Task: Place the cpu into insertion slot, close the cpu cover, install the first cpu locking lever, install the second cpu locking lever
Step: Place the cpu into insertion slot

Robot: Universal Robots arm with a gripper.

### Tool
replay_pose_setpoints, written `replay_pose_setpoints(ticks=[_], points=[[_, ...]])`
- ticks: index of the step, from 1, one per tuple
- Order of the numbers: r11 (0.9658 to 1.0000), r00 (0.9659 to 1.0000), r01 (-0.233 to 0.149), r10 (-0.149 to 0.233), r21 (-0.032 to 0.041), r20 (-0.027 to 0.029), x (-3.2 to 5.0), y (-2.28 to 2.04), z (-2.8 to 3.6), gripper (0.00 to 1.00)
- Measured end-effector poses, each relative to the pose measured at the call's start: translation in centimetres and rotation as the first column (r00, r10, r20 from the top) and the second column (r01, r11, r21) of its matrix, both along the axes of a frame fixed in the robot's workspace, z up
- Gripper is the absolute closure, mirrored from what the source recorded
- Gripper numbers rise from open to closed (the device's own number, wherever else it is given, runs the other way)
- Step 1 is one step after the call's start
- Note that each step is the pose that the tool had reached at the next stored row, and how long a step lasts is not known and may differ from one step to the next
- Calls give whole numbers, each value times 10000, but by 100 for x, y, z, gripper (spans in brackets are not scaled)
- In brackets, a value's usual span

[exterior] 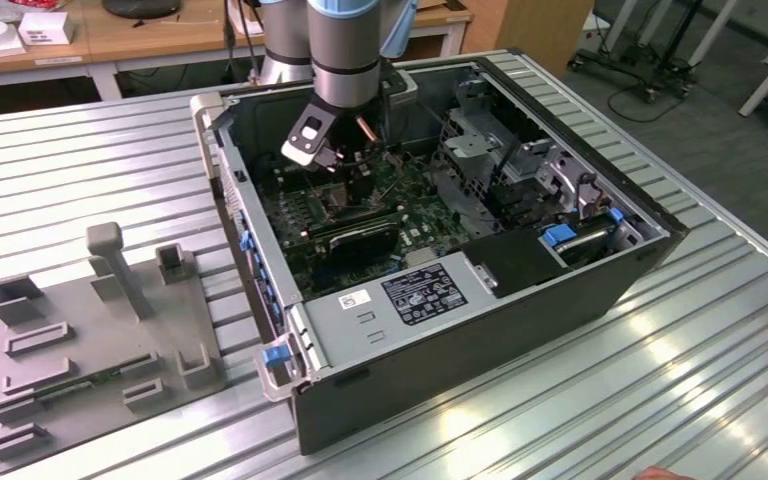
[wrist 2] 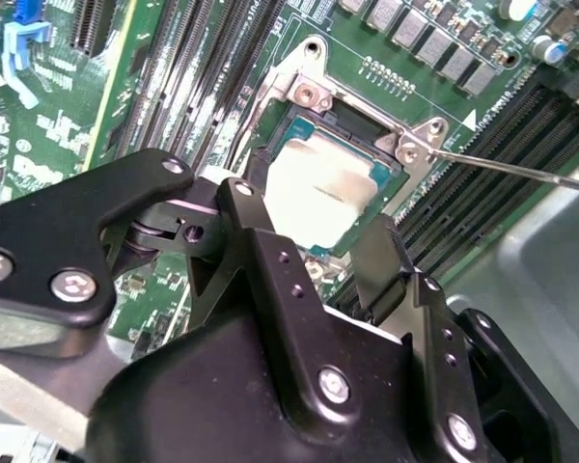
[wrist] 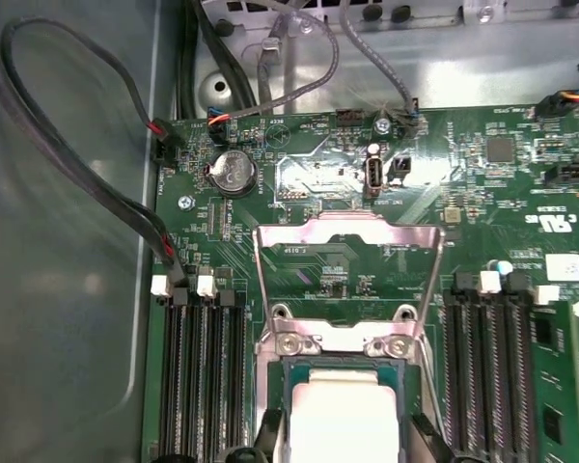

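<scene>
The cpu (wrist 2: 314,188), a small square chip with a pale silvery top, lies level over the black-framed insertion slot (wrist 2: 362,118) on the green motherboard (exterior: 411,215). My gripper (wrist 2: 317,203) reaches down into the open computer case (exterior: 624,280), and its black fingers (wrist 2: 378,241) stand open on two opposite sides of the chip. The chip rests in the slot. In the first wrist view the cpu cover (wrist: 347,231) stands swung up on its hinge behind the cpu (wrist: 343,410). A thin locking lever (wrist 2: 511,166) sticks out beside the socket.
Long black memory slots (wrist: 198,376) run along both sides of the socket. Black cables (wrist: 96,193) loop along the case wall. A coin battery (wrist: 232,171) sits beyond the cover. On the slatted table, a grey fixture plate (exterior: 91,340) lies at the exterior view's left.
</scene>
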State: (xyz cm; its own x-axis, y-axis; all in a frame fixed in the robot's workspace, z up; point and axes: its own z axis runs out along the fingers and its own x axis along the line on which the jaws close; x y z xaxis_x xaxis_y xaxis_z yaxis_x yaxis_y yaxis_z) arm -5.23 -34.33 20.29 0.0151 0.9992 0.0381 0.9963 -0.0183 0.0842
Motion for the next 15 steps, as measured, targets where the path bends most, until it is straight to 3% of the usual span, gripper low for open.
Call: replay_pose_setpoints(ticks=[8,15], points=[[10000,10000,0,0,0,0,0,0,181,39],[10000,10000,0,0,0,0,0,0,281,39]])
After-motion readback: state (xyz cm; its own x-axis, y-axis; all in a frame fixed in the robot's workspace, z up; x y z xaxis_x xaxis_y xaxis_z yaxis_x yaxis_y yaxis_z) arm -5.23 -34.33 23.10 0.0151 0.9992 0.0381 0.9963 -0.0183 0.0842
